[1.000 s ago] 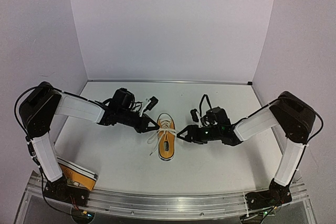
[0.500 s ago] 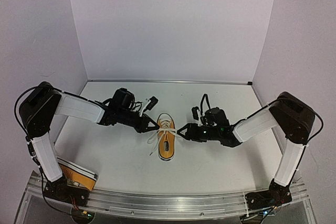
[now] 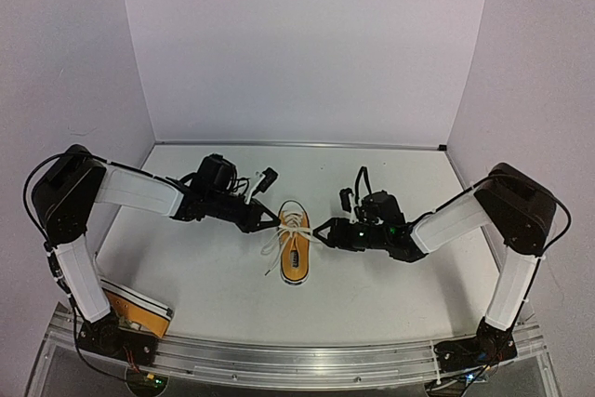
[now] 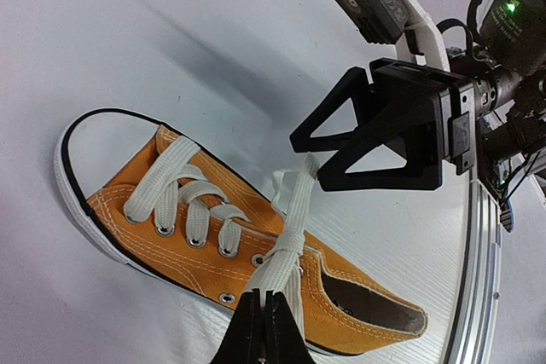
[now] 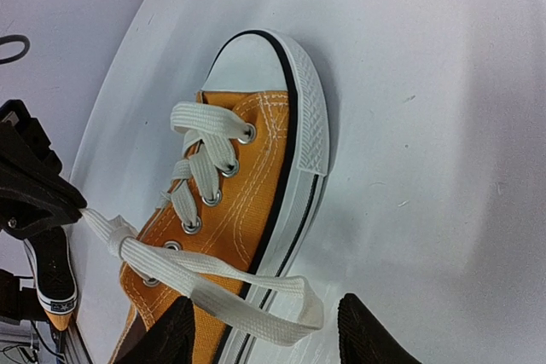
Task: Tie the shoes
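Currently left jaws are pinched shut on a white lace [image 4: 288, 249] at the shoe's [image 3: 294, 246] 10 o'clock, likely pulling it taut; right jaws gape at 3 o'clock, straddling a lace loop [image 5: 213, 267], gripping nothing. Shoe lies mid counter [image 3: 390, 295], toe at 12 o'clock. Second shoe [image 3: 135, 311] at 7 o'clock, partly hidden behind left arm [image 3: 139, 191].

Orange-yellow canvas with white stitching on the shoe [image 4: 183, 262]. White laces [image 4: 162, 178], white toe cap, white sole edged by a thin black line, silver eyelets. Same orange and white on the second shoe [image 3: 139, 315], left of the first. Black on the left gripper [image 4: 263, 326] and right gripper [image 4: 307, 161] flanking it. Plain white table [image 3: 214, 276] beneath.
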Tool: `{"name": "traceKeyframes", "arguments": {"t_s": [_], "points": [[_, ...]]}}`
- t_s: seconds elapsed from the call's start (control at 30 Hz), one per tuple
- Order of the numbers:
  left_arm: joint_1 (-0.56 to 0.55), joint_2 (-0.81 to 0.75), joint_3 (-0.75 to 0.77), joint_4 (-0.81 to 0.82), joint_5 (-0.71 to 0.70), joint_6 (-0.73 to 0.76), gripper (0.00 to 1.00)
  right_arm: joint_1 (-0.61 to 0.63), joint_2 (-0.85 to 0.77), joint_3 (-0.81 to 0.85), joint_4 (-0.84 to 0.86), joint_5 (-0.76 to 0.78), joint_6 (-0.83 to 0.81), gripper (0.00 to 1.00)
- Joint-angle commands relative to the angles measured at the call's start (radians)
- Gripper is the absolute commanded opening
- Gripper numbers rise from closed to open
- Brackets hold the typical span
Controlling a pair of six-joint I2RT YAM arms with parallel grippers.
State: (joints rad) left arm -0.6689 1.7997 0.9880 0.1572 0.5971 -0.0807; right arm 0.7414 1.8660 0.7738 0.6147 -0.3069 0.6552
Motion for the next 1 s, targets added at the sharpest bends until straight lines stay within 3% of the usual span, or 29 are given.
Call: {"name": "traceKeyframes", "arguments": {"t_s": [0.0,0.53,0.97], "points": [[0.021,-0.073,0.031,-0.002,-0.031,-0.01,0.0,0.006,-0.042,0.005,0.03,0.01,-0.01,0.55],[0.091,-0.154,0.017,-0.051,-0.15,-0.02,0.0,0.006,-0.058,0.017,0.014,-0.023,-0.027,0.54],[0.143,-0.182,0.003,-0.06,-0.217,-0.049,0.0,0.006,0.007,0.068,0.027,-0.072,-0.026,0.43]]}}
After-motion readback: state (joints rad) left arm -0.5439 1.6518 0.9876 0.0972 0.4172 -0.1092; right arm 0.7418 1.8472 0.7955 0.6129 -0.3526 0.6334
